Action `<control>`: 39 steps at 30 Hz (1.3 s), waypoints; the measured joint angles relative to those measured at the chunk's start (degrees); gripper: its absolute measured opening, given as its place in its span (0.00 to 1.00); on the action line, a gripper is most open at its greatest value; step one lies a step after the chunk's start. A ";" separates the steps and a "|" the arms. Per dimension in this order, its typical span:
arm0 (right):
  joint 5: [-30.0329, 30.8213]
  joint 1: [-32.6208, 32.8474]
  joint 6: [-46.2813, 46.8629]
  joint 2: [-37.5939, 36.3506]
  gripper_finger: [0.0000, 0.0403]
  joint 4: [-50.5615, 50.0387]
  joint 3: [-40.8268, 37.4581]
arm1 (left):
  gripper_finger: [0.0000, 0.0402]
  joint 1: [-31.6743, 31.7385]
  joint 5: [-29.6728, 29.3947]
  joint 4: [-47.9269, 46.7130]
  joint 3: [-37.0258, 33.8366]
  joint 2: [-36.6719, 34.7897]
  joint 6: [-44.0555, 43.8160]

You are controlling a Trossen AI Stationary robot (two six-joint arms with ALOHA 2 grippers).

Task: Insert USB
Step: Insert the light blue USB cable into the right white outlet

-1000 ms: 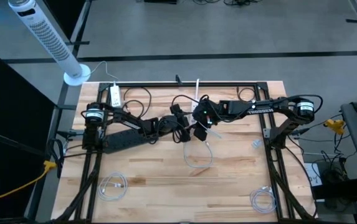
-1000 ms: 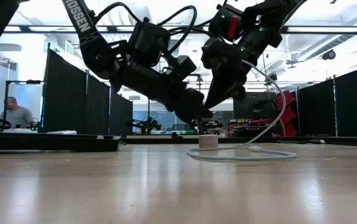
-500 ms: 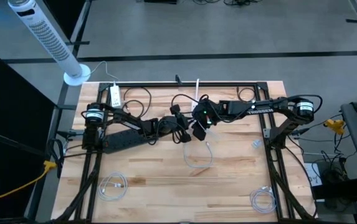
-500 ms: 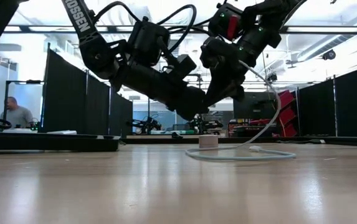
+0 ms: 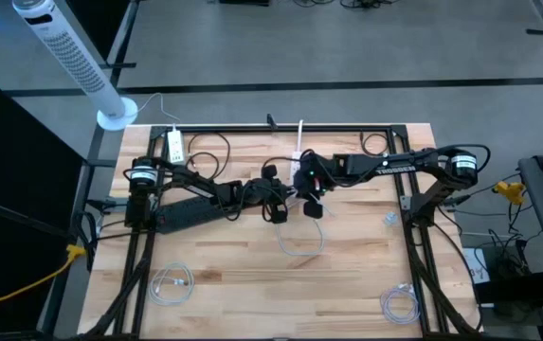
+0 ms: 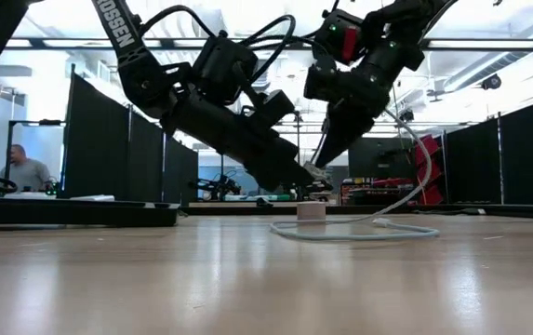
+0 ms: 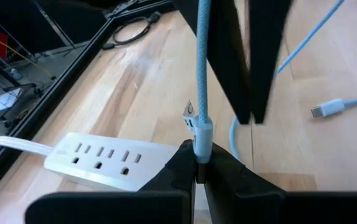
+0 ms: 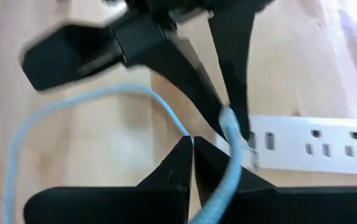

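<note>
A pale blue USB cable (image 5: pixel 299 242) lies looped on the wooden table. One end rises to the two grippers at the table's middle, and its small free plug (image 7: pixel 328 109) rests on the wood. My left gripper (image 7: pixel 198 152) is shut on the cable's white plug (image 7: pixel 202 134). My right gripper (image 8: pixel 192 144) is shut beside the cable just behind the plug, fingers slanting down beside it. A white power strip (image 7: pixel 103 162) lies flat on the table just past the plug. In the low view both grippers (image 6: pixel 314 177) meet above the table. My left gripper pinches the white plug housing (image 7: pixel 202 138) at the cable's end between its two fingertips. The plug is lifted clear of the table, and the cable runs straight up from it. My right gripper is beside the cable (image 8: pixel 225 177) a short way behind the plug. The cable runs along one finger (image 7: pixel 228 68), and the closed fingertips have no cable between them. From there the cable arcs slack down to the table (image 6: pixel 378 219).
A second white power strip (image 5: pixel 175 145) sits at the far left corner with black cords beside it. Coiled white cables lie near the front left (image 5: pixel 170 282) and front right (image 5: pixel 399 303). A black frame (image 5: pixel 280 126) rims the table. A person sits far off in the room (image 6: pixel 26 170).
My left gripper has reached a little further toward the right gripper, dipped lower and taken hold of the plug. My right gripper has drawn slightly to the right and tipped steeper. The raised stretch of cable has gone with it, while the loop on the table has stayed.
</note>
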 joint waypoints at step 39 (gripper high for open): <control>10.87 3.29 -13.85 0.09 0.06 4.25 0.00 | 0.02 0.92 2.72 0.96 -0.07 0.00 -5.19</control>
